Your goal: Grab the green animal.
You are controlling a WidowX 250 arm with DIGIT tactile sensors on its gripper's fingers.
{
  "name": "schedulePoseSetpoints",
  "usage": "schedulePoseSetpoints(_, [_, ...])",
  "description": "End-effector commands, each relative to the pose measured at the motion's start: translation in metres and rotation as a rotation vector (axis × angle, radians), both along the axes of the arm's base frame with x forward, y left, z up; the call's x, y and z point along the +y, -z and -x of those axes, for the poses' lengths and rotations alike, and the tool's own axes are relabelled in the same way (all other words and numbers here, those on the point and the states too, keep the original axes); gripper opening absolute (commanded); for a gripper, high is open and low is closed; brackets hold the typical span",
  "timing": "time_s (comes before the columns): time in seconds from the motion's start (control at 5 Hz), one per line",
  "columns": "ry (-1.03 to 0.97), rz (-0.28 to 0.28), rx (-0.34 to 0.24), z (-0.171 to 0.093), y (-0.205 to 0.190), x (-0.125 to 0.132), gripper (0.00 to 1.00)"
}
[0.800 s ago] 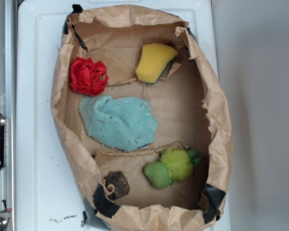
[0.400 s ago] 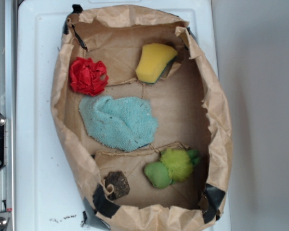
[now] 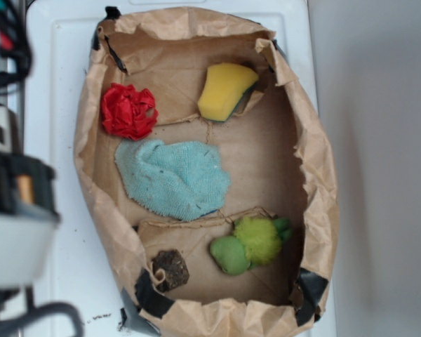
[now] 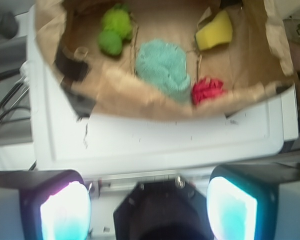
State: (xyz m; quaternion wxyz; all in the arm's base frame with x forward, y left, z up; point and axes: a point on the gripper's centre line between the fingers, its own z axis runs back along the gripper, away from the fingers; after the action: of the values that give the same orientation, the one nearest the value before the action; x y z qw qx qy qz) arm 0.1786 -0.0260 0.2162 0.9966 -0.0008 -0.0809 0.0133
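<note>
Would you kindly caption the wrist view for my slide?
Open gripper outside the paper bag; green animal untouched inside.

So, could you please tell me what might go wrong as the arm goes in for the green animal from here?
1. The tool is outside the paper bag, so it could snag the crumpled rim on the way in.
2. The green animal lies near the bag's wall, leaving little room for the fingers on that side.
3. The teal cloth lies close by; a drifting approach could catch it instead.
</note>
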Motion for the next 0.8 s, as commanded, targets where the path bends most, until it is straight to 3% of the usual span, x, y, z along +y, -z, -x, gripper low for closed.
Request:
schedulePoseSetpoints(0.0, [0.001,0.006,-0.134,-0.059,0.034,-0.005,1.0])
schedulePoseSetpoints(0.2, [-0.01,-0.014,-0.165,-0.09,0.047,0.006,1.0])
schedulePoseSetpoints(0.6, [-0.095,0.016,-0.121,-0.126,0.08,0.018,1.0])
